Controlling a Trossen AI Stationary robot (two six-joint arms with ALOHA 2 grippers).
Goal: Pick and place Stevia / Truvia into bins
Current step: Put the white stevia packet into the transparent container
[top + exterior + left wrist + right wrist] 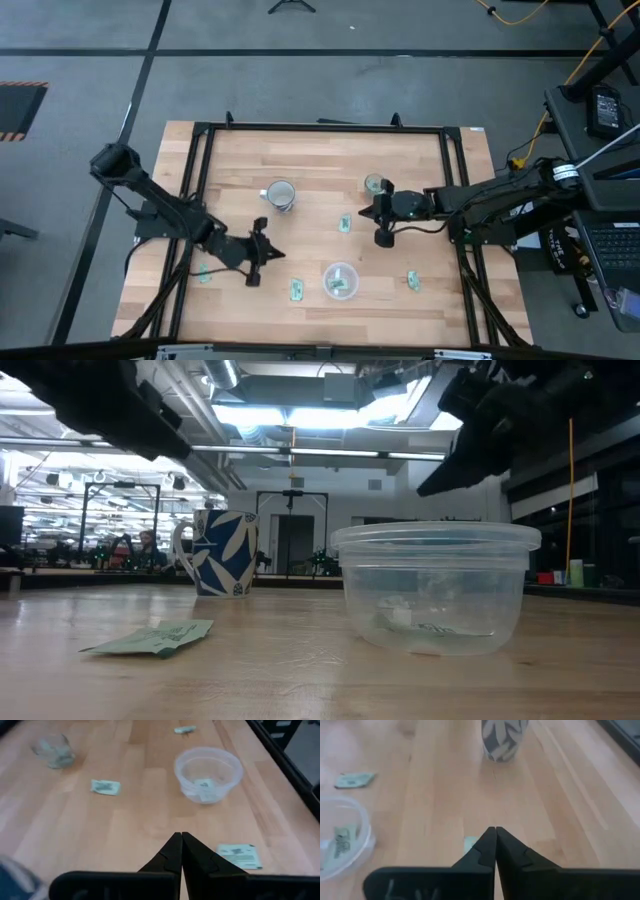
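I have the right gripper [383,238] above the middle of the table [310,160], fingers pressed together with nothing visibly between them. In its wrist view a sachet [470,843] lies on the table just ahead of the fingertips, partly hidden by them. I judge this the next pick.

1. I open the fingers before descending; closed tips would only push the packet.
2. I centre over the sachet, then lower until the tips meet the wood, since the paper lies flat.
3. I close slowly and lift straight up.
4. I carry it to the round clear container [340,281], which already holds packets, or to the glass cup [375,184] nearby.

The left gripper [252,279] is moving just left of the middle, also closed and empty. Loose sachets remain at [297,290], [412,281] and [205,272].
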